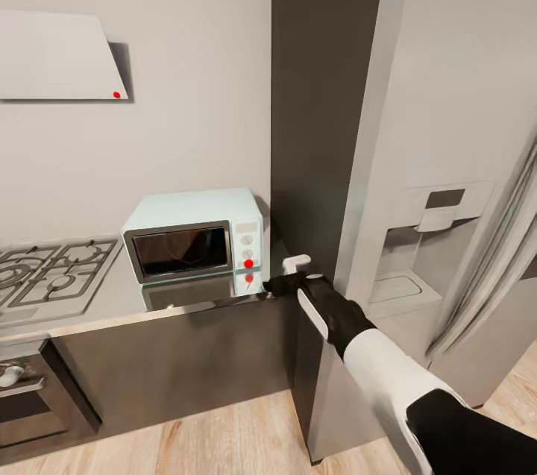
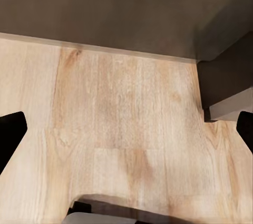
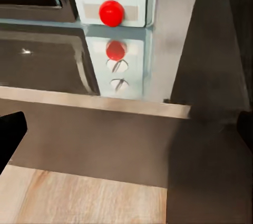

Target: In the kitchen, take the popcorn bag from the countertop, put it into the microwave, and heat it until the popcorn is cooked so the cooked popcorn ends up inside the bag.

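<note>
One microwave (image 1: 195, 245) shut on countertop (image 1: 112, 303), right hand (image 1: 287, 282) near

Plain pale grey wall (image 1: 194, 87) behind, evenly lit. White range hood (image 1: 56, 56) mounted high on it, small red dot at its lower corner. Gas hob (image 1: 48, 272) with grey grates set below the hood, well apart from the pincer. Tall dark panel (image 1: 321, 102) rises just beside the pincer; grey fridge (image 1: 447, 162) with a recessed dispenser (image 1: 425, 236) beyond it. Light wood plank floor (image 2: 126, 145) underfoot, meeting dark cabinet fronts (image 1: 179, 367). Oven knob at the far lower corner.
</note>
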You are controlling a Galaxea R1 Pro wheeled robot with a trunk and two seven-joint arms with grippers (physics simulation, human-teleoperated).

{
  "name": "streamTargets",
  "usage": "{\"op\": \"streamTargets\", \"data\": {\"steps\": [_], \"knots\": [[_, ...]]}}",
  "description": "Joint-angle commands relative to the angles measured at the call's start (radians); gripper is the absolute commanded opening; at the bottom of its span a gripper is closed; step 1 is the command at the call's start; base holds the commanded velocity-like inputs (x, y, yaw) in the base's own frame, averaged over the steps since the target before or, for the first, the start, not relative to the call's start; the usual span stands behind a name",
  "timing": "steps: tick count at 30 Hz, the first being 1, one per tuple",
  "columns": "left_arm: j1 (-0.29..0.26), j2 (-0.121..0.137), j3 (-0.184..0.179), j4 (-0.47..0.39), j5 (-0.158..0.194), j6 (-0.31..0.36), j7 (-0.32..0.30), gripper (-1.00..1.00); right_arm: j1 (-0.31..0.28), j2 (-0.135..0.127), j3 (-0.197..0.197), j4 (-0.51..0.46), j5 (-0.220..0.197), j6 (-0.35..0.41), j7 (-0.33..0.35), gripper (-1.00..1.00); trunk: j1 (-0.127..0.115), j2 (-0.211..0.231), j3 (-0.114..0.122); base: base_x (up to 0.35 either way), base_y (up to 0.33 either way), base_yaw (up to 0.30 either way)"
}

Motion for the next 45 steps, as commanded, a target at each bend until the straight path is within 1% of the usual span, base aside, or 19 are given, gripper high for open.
{"op": "streamTargets", "data": {"steps": [1, 5, 6, 11, 13, 16, 19, 23, 25, 26, 27, 29, 31, 32, 34, 35, 36, 40, 45], "knots": [[0.0, 0.001, 0.003, -0.001, 0.005, 0.003, -0.007, 1.0, -0.015, 0.0, 0.004, 0.041, -0.013, -0.029, -0.014, 1.0, 0.001, -0.002, -0.002, 0.151, 0.0, 0.0], [-0.014, 0.007, 0.003, -0.001, 0.0, 0.003, -0.009, 1.0, -0.02, 0.0, 0.004, 0.088, -0.016, -0.066, -0.019, 1.0, 0.001, -0.002, -0.002, 0.268, 0.073, 0.0], [-0.017, 0.007, 0.004, -0.001, 0.0, 0.003, -0.009, 1.0, -0.02, 0.0, 0.004, 0.097, -0.016, -0.074, -0.02, -1.0, 0.001, -0.002, -0.002, 0.314, 0.171, 0.0], [-0.022, 0.012, 0.01, 0.008, 0.005, 0.003, -0.01, 1.0, -0.021, 0.0, 0.004, 0.113, -0.017, -0.088, -0.024, -1.0, 0.001, -0.002, -0.002, 0.298, 0.242, 0.0], [-0.032, 0.013, 0.008, 0.039, 0.004, 0.003, -0.011, 1.0, -0.022, 0.0, 0.004, 0.112, -0.017, -0.086, -0.026, -1.0, 0.001, -0.002, -0.002, 0.276, 0.274, 0.0], [-0.04, 0.014, 0.008, 0.06, 0.004, 0.003, -0.011, 1.0, -0.021, 0.0, 0.004, 0.112, -0.017, -0.083, -0.026, -1.0, 0.001, -0.002, -0.002, 0.265, 0.284, 0.0], [-0.035, 0.016, 0.01, 0.08, 0.004, 0.003, -0.012, 1.0, -0.021, 0.0, 0.004, 0.114, -0.017, -0.083, -0.026, -1.0, 0.001, -0.002, -0.002, 0.251, 0.295, 0.0], [-0.053, 0.019, 0.008, 0.161, -0.002, 0.003, -0.012, 1.0, -0.011, 0.0, 0.006, 0.116, -0.017, -0.089, -0.025, -1.0, 0.001, -0.002, -0.002, 0.243, 0.273, 0.0], [-0.064, 0.026, 0.005, 0.238, -0.005, -0.009, -0.012, 1.0, -0.004, 0.0, 0.006, 0.129, -0.017, -0.095, -0.025, -1.0, 0.001, -0.002, -0.002, 0.089, 0.097, 0.0], [-0.064, 0.027, 0.004, 0.252, -0.005, -0.013, -0.012, 1.0, -0.003, 0.0, 0.006, 0.134, -0.017, -0.104, -0.025, -1.0, 0.001, -0.002, -0.002, 0.028, 0.031, 0.0], [-0.063, 0.027, 0.001, 0.27, -0.007, -0.018, -0.013, 1.0, -0.003, 0.0, 0.006, 0.157, -0.017, -0.135, -0.025, -1.0, 0.001, -0.002, -0.002, 0.009, 0.01, 0.0], [-0.059, 0.027, 0.0, 0.278, -0.007, -0.019, -0.012, 1.0, -0.002, 0.0, 0.006, 0.168, -0.017, -0.144, -0.025, -1.0, 0.001, -0.002, -0.002, 0.005, 0.005, 0.0], [-0.058, 0.026, 0.0, 0.295, -0.005, -0.039, -0.011, 1.0, -0.002, 0.0, 0.006, 0.174, -0.017, -0.148, -0.025, -1.0, 0.001, -0.002, -0.002, 0.002, 0.002, 0.0], [-0.06, 0.024, -0.001, 0.314, -0.005, -0.064, -0.01, 1.0, -0.002, 0.0, 0.006, 0.177, -0.017, -0.149, -0.025, -1.0, 0.001, -0.002, -0.002, 0.001, 0.001, 0.0], [-0.063, 0.024, -0.001, 0.368, -0.005, -0.119, -0.01, 1.0, -0.002, 0.0, 0.006, 0.193, -0.017, -0.15, -0.024, -1.0, 0.001, -0.002, -0.002, 0.0, 0.0, 0.0], [-0.064, 0.026, -0.001, 0.414, -0.004, -0.149, -0.01, 1.0, -0.002, 0.0, 0.006, 0.203, -0.017, -0.151, -0.024, -1.0, 0.001, -0.002, -0.002, 0.0, 0.0, 0.0], [-0.065, 0.027, -0.001, 0.438, -0.006, -0.162, -0.01, 1.0, -0.002, 0.0, 0.006, 0.208, -0.017, -0.151, -0.024, -1.0, 0.001, -0.002, -0.002, 0.088, 0.0, 0.0], [-0.07, 0.027, -0.002, 0.454, -0.011, -0.172, -0.01, 1.0, -0.002, 0.0, 0.006, 0.21, -0.017, -0.152, -0.025, -1.0, 0.001, -0.002, -0.002, 0.252, 0.0, 0.0], [-0.092, 0.025, -0.003, 0.496, -0.01, -0.204, -0.009, 1.0, -0.002, 0.0, 0.006, 0.23, -0.017, -0.162, -0.023, -1.0, 0.001, -0.002, -0.002, 0.299, 0.0, 0.0]]}}
